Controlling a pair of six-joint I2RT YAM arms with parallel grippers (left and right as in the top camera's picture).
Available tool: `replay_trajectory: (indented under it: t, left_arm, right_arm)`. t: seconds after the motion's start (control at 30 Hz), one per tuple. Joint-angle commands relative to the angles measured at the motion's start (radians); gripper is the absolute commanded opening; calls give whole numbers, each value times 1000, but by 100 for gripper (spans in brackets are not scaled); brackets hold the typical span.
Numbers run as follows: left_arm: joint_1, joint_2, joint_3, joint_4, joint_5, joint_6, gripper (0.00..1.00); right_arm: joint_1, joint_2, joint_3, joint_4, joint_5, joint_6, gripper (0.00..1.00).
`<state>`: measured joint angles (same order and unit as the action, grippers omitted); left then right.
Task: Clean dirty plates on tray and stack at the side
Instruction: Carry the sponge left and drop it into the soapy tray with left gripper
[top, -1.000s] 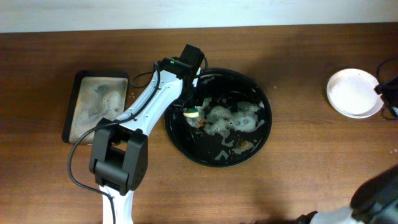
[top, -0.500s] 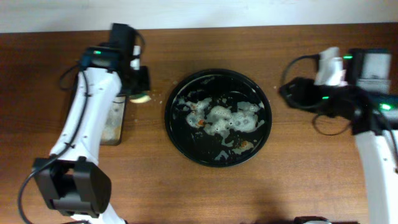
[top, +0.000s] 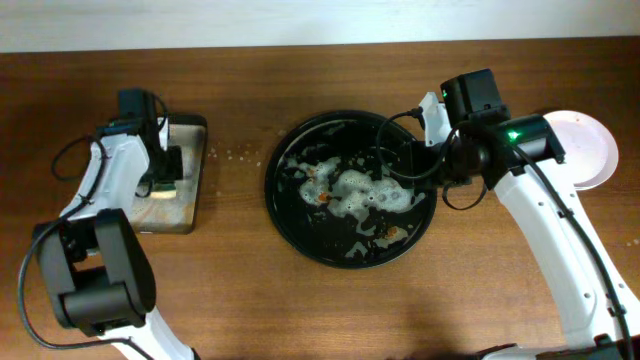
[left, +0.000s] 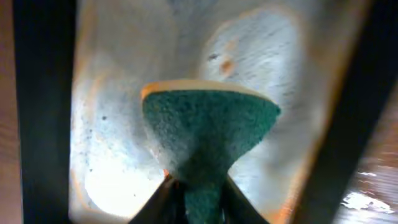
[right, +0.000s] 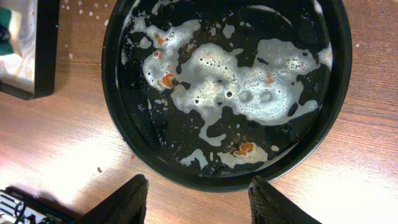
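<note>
At the right side of the table, the plates (top: 590, 150) lie as a white round well apart from the tray (top: 283, 222), partly covered by the right arm. How many are stacked cannot be told from above. The visible face looks plain white, with no smear showing.

No plate lies on the tray. Its black floor carries white foam (right: 249, 87) and a few orange specks (right: 244, 148), and its raised rim looks whole.

The left gripper (left: 202, 199) is opening around a green sponge (left: 208, 124), at its narrow end. The sponge is over the sponge tray (top: 185, 205) at the left. Whether the sponge touches that tray's wet floor cannot be told.

The right gripper (right: 202, 199) is released and holds nothing, its fingers about half open. It hovers over the tray's right part.

Judgement: the washing and stacking appear done or close to it, and the step in hand is putting away the sponge. The next move calls for the left fingers to part further so that the sponge drops inside the sponge tray. If any plate is unaccounted for, the stack should be checked first.
</note>
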<state>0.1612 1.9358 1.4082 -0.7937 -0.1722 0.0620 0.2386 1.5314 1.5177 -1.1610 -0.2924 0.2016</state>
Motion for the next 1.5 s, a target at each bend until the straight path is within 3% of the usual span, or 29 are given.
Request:
replay_trajectory:
  t: [0.0,0.07,0.1,0.13,0.27,0.37,0.5,0.53,0.57,0.6,0.67,1.27,1.47]
  left_arm:
    - [41,5,-31,38,-35,34,53]
    - [45,5,-28,37,-34,34,60]
    - [44,3,-18,29,-34,33,73]
    - [42,-1,3,11,-24,32,77]
    - [42,-41,123,-113,77,2,78]
    - [24,-137,283,-277,245,-2,78]
    - [-31,-305,332,-381,268,-25,79]
    - [-56,-360,332,-414,270,-27,83]
    - [-76,-399,332,-436,269,-39,99]
    - [-100,-444,332,-465,270,-51,99]
    - [-137,-499,332,-509,262,-50,99]
    - [-185,-551,331,-562,262,-50,99]
    - [-185,-550,331,-562,262,-50,99]
  right_arm:
    - [3,2,8,13,16,-10,54]
    - [3,2,8,13,16,-11,54]
    - [3,2,8,13,16,-11,54]
    - [3,2,8,13,17,-11,54]
    - [3,0,9,29,17,-49,54]
    - [2,-43,17,83,17,-75,54]
    - [3,-113,26,105,16,-74,61]
    - [3,-134,26,99,16,-74,63]
    - [3,-147,26,95,13,-74,66]
    - [3,-168,26,90,11,-74,69]
    - [3,-192,26,82,9,-74,99]
    - [1,-185,26,9,21,-84,99]
    - [-25,-338,39,-108,145,-172,99]
